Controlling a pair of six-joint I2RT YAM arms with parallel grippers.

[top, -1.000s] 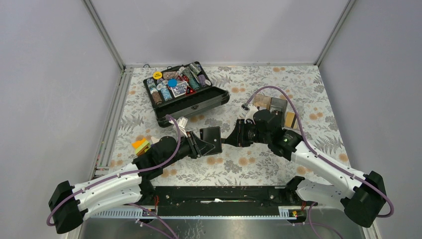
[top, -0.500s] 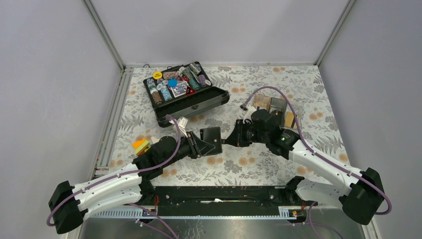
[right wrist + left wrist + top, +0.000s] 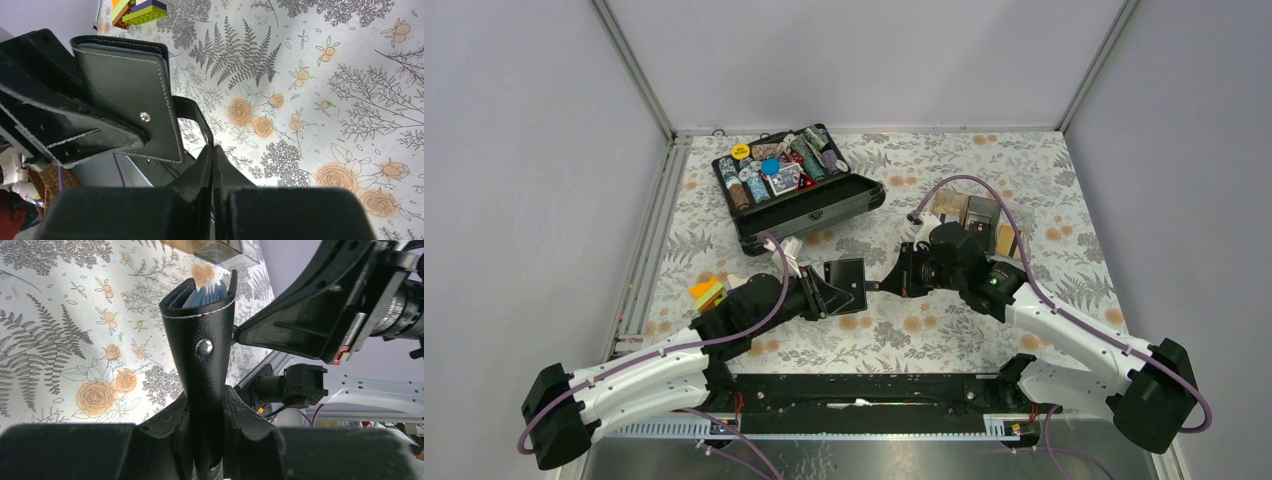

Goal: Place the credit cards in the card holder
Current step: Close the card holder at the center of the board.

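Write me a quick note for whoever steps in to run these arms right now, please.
Left hand shut on the card holder, held off the table.
Right hand shut, tips at the holder's strap, carrying no card.
Clear plastic boxes lie far right on the table, behind the right arm.
Done: holder picked up; no card shows inside.
Left: fetch each card and slide it in.

Bright, diffuse light, faint soft shadows — top view sharp, wrist views dark and blurred nearest the lens
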